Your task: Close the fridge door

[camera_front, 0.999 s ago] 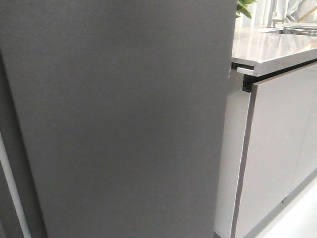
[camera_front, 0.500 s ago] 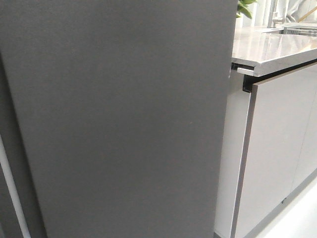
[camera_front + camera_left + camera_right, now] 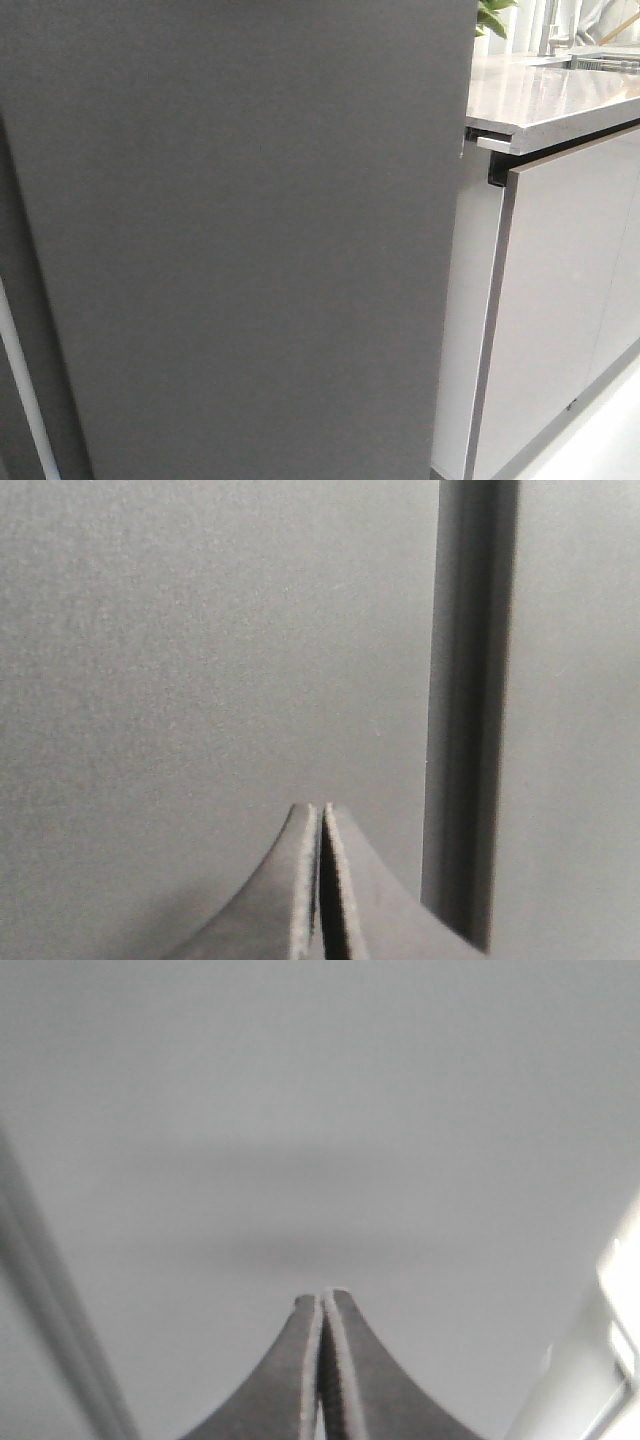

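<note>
Kitchen interior, pale cabinets along the right side, worktop above them.

Fridge door (image 3: 240, 240): tall, flat, matte dark grey panel. Fills the left and centre of the front view from top edge to bottom edge. Its right-hand vertical edge stands just beside the white cabinet side panel (image 3: 465, 330). At far left a darker strip and a thin white line (image 3: 22, 385) run down beside the panel; what these belong to cannot be told. In the left wrist view the same grey surface (image 3: 200, 660) fills most of the frame, with a dark vertical gap (image 3: 470, 710) separating it from a second grey surface to one side.

Left gripper (image 3: 320, 825): dark, curved fingers, jaws pressed together, nothing between them, tips pointing at the grey panel. Whether the tips touch the panel cannot be told.

Right gripper (image 3: 322, 1310): same form, jaws together, nothing held, facing a plain pale grey surface (image 3: 320, 1110) with a soft shadow just ahead of the tips. Contact cannot be told.

Cabinet fronts (image 3: 560, 300): pale grey, glossy, right of the fridge door, below the worktop.

Worktop (image 3: 545, 95): light, speckled, reflective, overhanging the cabinet fronts.

Plant (image 3: 492, 15): green leaves, top of frame, behind the worktop.
</note>
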